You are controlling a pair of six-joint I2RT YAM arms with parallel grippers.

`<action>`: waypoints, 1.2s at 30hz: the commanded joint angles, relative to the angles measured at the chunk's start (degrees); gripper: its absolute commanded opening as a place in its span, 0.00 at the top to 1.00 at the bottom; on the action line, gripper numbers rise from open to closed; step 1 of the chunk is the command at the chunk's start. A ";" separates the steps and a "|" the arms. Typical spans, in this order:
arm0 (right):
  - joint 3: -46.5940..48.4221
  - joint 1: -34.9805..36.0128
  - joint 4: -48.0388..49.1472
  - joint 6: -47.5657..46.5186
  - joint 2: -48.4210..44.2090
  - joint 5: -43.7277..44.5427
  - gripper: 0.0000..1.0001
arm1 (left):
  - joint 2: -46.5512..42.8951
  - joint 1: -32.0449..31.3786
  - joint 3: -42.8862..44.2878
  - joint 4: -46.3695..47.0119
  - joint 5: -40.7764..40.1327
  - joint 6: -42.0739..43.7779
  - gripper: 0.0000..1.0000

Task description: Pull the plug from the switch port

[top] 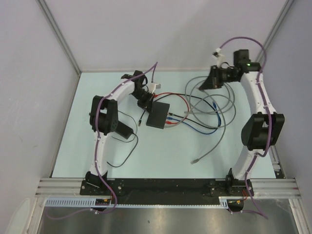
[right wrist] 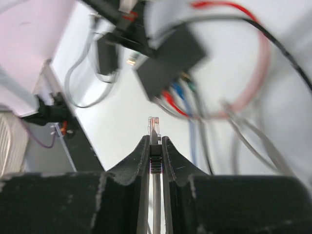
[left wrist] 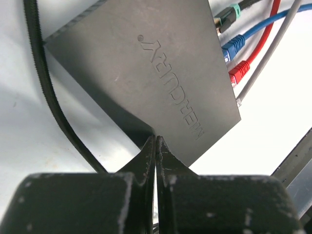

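Note:
The switch (top: 158,116) is a flat black box lying mid-table. Green (left wrist: 229,14), blue (left wrist: 234,46) and red (left wrist: 239,73) plugs sit in its ports, with a grey cable (left wrist: 273,48) beside them. My left gripper (top: 145,103) is shut and empty, its tips (left wrist: 156,140) at the switch's near corner (left wrist: 146,73). My right gripper (top: 207,82) is raised at the back right, away from the switch. It (right wrist: 155,140) is shut on a clear plug (right wrist: 154,125) with a black boot and a grey cable. The switch (right wrist: 170,58) shows blurred beyond it.
A small black power adapter (top: 122,130) with a thin black cord lies by the left arm. Grey, red, blue and black cables (top: 209,107) loop to the right of the switch. A loose grey cable end (top: 195,160) lies toward the front. Walls enclose the table.

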 commanded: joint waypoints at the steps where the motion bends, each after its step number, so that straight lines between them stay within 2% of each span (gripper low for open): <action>1: -3.81 -11.76 -10.78 -10.20 -0.02 5.00 1.00 | 0.06 -0.27 2.56 -1.77 2.17 2.75 1.00; 2: -3.64 -15.26 -11.14 -10.73 0.51 5.18 1.00 | 0.15 -0.27 2.48 -1.95 1.99 2.93 1.00; 7: -0.21 -23.29 -8.87 -9.96 5.25 5.35 1.00 | 0.85 -0.27 2.92 -2.74 1.47 3.29 1.00; 16: 9.10 -24.26 -0.34 -2.57 20.80 10.88 1.00 | 2.96 -0.27 2.39 -4.67 1.46 2.76 1.00; 18: 11.65 -24.61 2.04 2.34 24.31 12.48 1.00 | 2.70 -0.27 1.78 -4.50 2.16 2.23 0.99; 22: 11.84 -23.04 4.41 4.90 23.46 15.97 1.00 | 1.56 -0.35 1.16 -4.06 3.22 1.53 0.98; 23: 11.31 -22.77 5.89 6.47 23.02 19.73 0.98 | 1.38 -0.27 1.16 -3.97 3.14 1.61 0.98; 28: 10.08 -22.06 7.49 7.89 20.99 24.68 0.91 | 1.64 -0.35 1.86 -4.23 2.96 1.79 0.97; 34: 8.94 -23.12 9.07 9.92 19.32 32.14 0.92 | 1.55 -0.35 2.48 -4.76 3.22 2.32 0.97; 36: 8.58 -23.21 9.60 10.27 18.53 33.83 0.87 | 1.55 -0.35 2.30 -4.76 3.31 2.32 0.96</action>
